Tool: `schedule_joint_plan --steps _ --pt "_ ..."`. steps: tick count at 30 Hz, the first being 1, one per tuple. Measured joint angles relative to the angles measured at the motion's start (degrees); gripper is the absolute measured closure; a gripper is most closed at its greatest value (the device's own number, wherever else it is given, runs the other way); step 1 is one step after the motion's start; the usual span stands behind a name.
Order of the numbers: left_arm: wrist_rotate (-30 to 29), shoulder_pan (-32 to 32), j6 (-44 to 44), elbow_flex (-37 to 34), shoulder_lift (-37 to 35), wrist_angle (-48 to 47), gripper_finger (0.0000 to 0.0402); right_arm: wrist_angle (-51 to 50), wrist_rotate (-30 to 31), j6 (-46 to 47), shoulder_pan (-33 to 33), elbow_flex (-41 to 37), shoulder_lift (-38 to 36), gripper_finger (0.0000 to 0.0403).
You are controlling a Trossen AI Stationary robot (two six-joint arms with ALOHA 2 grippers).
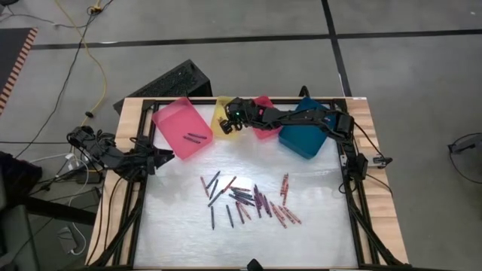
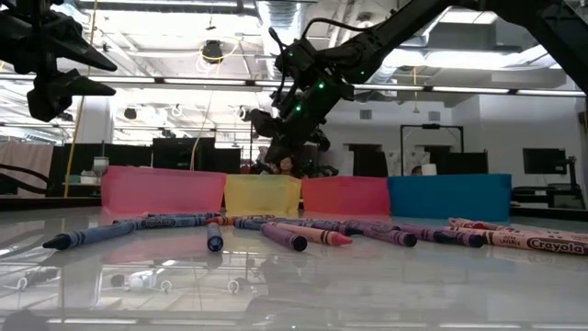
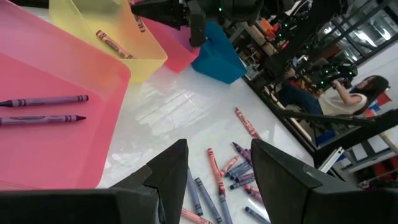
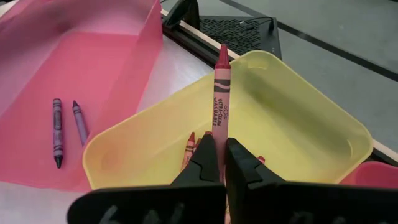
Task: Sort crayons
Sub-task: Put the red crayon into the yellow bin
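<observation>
The right gripper (image 4: 219, 163) pinches a red crayon (image 4: 221, 93) upright over the yellow tray (image 4: 323, 134), with the pink tray (image 4: 112, 68) beyond and the left gripper (image 3: 217, 171) spread apart to the left of the loose crayons (image 1: 248, 199).

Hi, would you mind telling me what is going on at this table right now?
The robot is sorting crayons into coloured trays. The right gripper is shut on a red crayon and holds it over the yellow tray, which already has crayons in it. Two purple crayons lie in the pink tray. The left gripper waits open beside the pink tray. Many crayons remain loose on the table.
</observation>
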Motion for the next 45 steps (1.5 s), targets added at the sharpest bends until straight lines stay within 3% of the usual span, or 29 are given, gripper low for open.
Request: schedule_joint_plan --steps 23,34,40,45 --pt "0.1 0.0 -0.3 0.0 0.1 -1.4 0.0236 2.1 -2.0 1.3 0.8 -0.1 4.6 0.0395" --pt "0.2 0.0 -0.5 0.0 0.1 -2.2 0.0236 1.7 -7.5 0.6 0.0 -0.1 4.6 0.0327" --pt "-0.2 0.0 -0.8 0.0 0.1 -2.2 0.0236 -6.7 -15.4 0.6 -1.5 6.5 4.6 0.0316" --pt "-0.2 0.0 -0.5 0.0 0.0 -2.7 0.0236 -24.7 -21.4 -2.7 -2.3 18.3 4.6 0.0316"
